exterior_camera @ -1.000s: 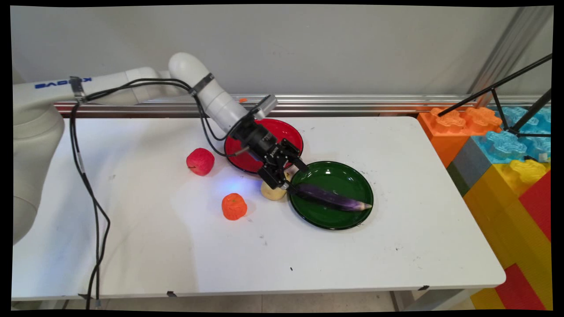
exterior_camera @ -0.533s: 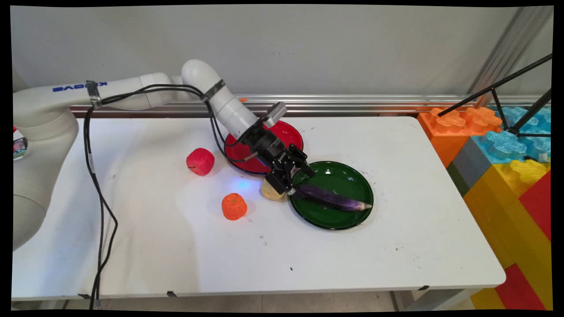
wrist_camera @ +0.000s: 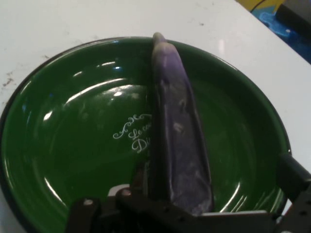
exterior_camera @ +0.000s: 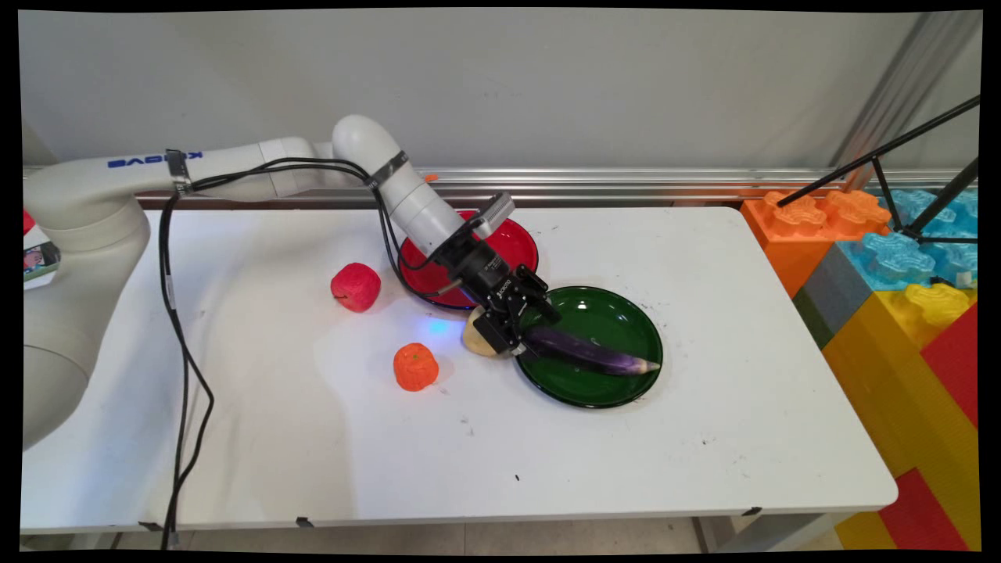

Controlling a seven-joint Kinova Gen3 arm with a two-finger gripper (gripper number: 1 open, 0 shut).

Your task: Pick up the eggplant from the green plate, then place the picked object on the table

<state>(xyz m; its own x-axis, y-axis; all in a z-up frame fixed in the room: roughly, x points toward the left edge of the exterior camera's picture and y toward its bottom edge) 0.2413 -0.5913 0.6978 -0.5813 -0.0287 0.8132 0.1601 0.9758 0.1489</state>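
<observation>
The black two-finger pincer [exterior_camera: 522, 338] sits low over the near-left rim of the round, glossy green plate [exterior_camera: 618, 309], at the stem end of the long, slim purple aubergine [exterior_camera: 588, 355] that lies in the plate. In the hand view the aubergine [wrist_camera: 177, 131] rises from just above the pincer's linkage, its thick end nearest the camera. One finger [wrist_camera: 291, 177] stands well off to the right, apart from the aubergine, so the pincer reads as spread wide and gripping nothing; the other finger is on the left side of the aubergine's end.

The aubergine rests on the plate's floor, its long axis running from the plate's left rim toward the right rim, with the pointed tip aimed away from the pincer and almost reaching the far rim [wrist_camera: 121, 43]. It lies flat, probably because the shallow dish supports it along its length.

Just beside the pincer on the white bench [exterior_camera: 626, 469] sits a pale yellow, rounded potato-like lump [exterior_camera: 478, 338], touching or nearly touching the green plate. A round red plate [exterior_camera: 520, 238] lies behind, partly hidden by the arm. A small orange fruit [exterior_camera: 415, 367] and a red ball-like fruit [exterior_camera: 356, 287] stand further left, well apart
</observation>
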